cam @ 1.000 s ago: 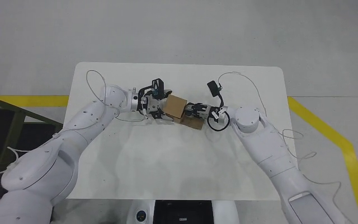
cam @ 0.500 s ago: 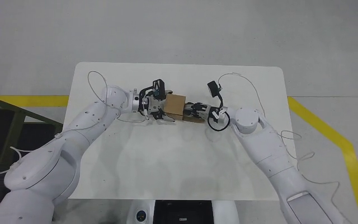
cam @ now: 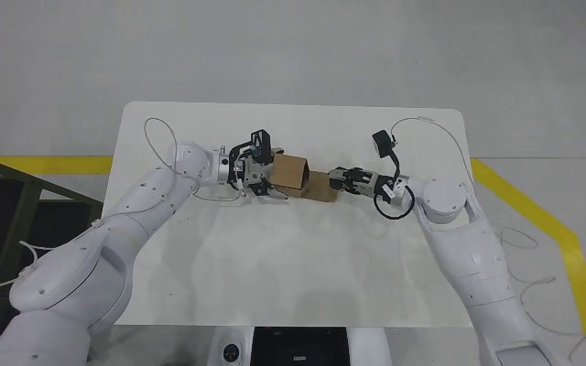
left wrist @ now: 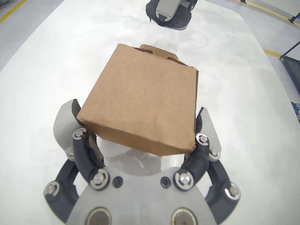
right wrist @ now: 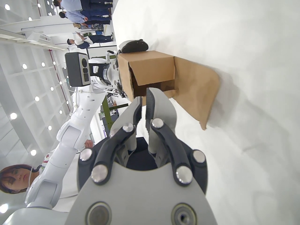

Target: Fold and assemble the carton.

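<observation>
Operator: Status of the carton (cam: 291, 174)?

Inspector: You have it squared up into a box near the middle of the table (cam: 275, 274). Your left gripper (left wrist: 138, 114) is clamped across one end. Your right gripper (right wrist: 144, 99), fingers drawn together on nothing, sits just off the open end. Outstanding: a flap (right wrist: 199, 90) sticks out, so that end is unclosed.

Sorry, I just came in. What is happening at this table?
A two-armed robot is assembling a cardboard box at a white table. The left gripper clamps the closed end of the box from both sides. The right gripper, shut and empty, is near the open end, where one flap sticks out above the table, not yet folded in.
</observation>
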`<state>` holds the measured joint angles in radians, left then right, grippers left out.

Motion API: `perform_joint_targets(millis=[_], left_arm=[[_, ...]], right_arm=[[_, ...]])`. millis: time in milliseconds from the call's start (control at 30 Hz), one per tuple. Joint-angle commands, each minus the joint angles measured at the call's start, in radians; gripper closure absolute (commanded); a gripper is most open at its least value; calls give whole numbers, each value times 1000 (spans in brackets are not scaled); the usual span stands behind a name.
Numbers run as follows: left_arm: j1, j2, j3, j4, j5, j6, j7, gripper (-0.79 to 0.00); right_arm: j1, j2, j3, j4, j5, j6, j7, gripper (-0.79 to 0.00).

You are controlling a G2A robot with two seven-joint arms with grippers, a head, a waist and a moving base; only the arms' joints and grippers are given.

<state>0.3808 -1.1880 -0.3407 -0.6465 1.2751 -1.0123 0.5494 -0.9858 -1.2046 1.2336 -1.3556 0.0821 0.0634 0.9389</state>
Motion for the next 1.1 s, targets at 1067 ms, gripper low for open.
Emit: perform_joint_targets(millis=[1067], left_arm=[[13,13,-25,-18,9,0,-15,-785]], right_arm=[[30,-8,-92,97,-9,-41,-33,-351]])
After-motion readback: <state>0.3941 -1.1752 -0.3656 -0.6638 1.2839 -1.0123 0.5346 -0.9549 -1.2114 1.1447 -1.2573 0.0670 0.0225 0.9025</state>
